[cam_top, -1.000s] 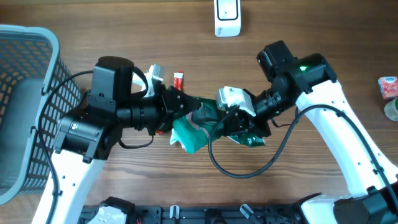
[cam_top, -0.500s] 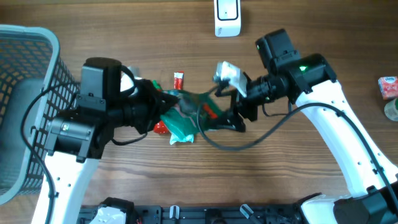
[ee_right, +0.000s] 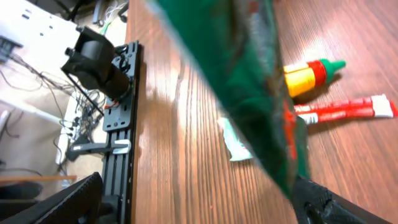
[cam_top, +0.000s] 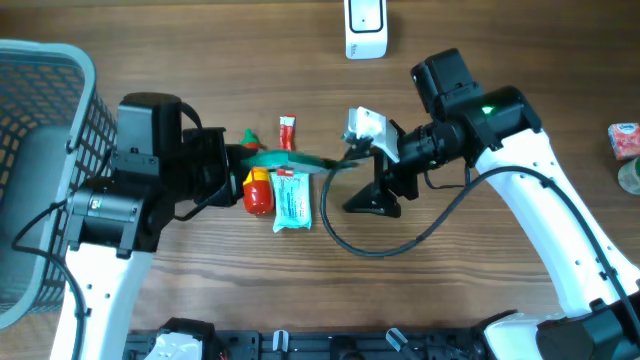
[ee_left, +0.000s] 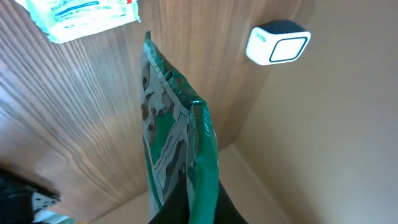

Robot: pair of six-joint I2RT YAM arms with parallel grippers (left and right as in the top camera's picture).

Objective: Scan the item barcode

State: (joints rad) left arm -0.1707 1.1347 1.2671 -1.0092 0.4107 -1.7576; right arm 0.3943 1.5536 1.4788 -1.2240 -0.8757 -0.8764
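- The green packet (cam_top: 292,160) is held off the table (cam_top: 250,285) at the middle of the overhead frame. It is turned edge-on to the camera, so it shows as a thin strip running left to right.
- The left gripper (cam_top: 238,158) is clamped on the packet's left end. In the left wrist view the packet (ee_left: 177,149) rises from the dark fingers (ee_left: 186,202) at the bottom edge, showing its green and white printed face.
- The right gripper (cam_top: 350,172) stands at the packet's right end with its jaws spread wide and nothing pinched between them.
- In the right wrist view the packet (ee_right: 261,81) slants from top centre down to the lower-right finger (ee_right: 320,202). It may brush that finger, but the blur leaves this unclear.
- Lying on the wood under the packet is a bottle (cam_top: 257,190) with a yellow and red body and a green tip.
- Just right of the bottle lies a white packet (cam_top: 292,200) with teal print.
- A small red tube (cam_top: 288,128) lies just above the strip in the overhead frame.
- The scanner (cam_top: 365,28), white with a rounded window, stands at the top centre edge, well apart from the packet. It also shows in the upper right of the left wrist view (ee_left: 278,42).
- A grey mesh basket (cam_top: 50,47) fills the left edge.
- A pink item (cam_top: 624,140) sits at the far right edge.
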